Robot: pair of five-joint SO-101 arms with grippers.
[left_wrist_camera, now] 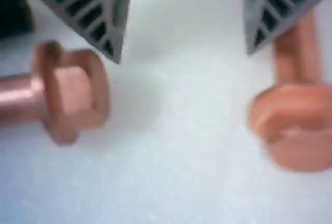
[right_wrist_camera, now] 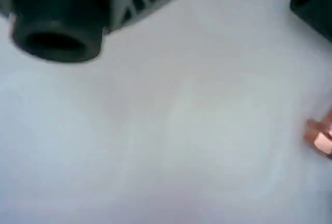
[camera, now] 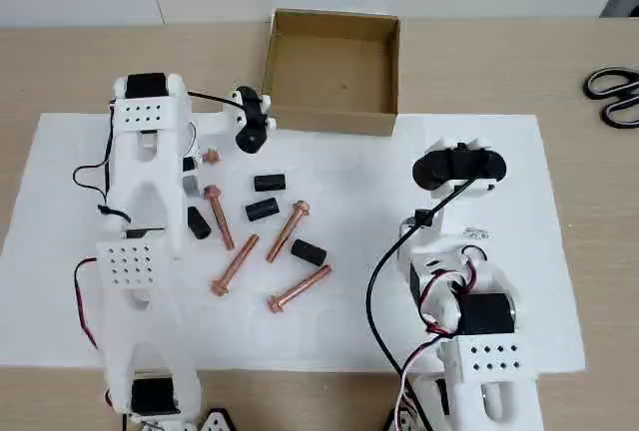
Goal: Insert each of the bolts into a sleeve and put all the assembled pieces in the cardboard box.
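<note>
The left end effector point(left_wrist_camera: 182, 55) is standing wide open and is gripping nothing. Its two grey fingers point(left_wrist_camera: 104, 22) are hanging just above the white sheet point(left_wrist_camera: 176, 177), and the gap between them is lying over bare sheet. A copper bolt point(left_wrist_camera: 72, 97) is lying just outside one finger, with its flanged head pointing toward the gap. A second bolt point(left_wrist_camera: 293, 125) is lying just outside the other finger, and its shaft is passing behind that fingertip. Whether the fingers are touching these bolts, I cannot tell.

The right end effector point(right_wrist_camera: 78, 6) is keeping its fingers closed on a black sleeve point(right_wrist_camera: 57, 40), which is hanging above the sheet with its open end facing the wrist camera. Another sleeve point(right_wrist_camera: 314, 1) and a bolt head point(right_wrist_camera: 321, 138) are lying on the sheet to one side of this end effector, well apart from the held sleeve.

In the high view, three further bolts point(camera: 287, 231) and four sleeves point(camera: 262, 210) are lying scattered on the sheet between the two arms, nearer to the left end effector than to the right one. The cardboard box point(camera: 334, 122) is standing open side up beyond both end effectors, at the far edge of the sheet. A pair of scissors point(camera: 614, 95) is lying on the wooden surface point(camera: 60, 62), well apart from the right end effector.
</note>
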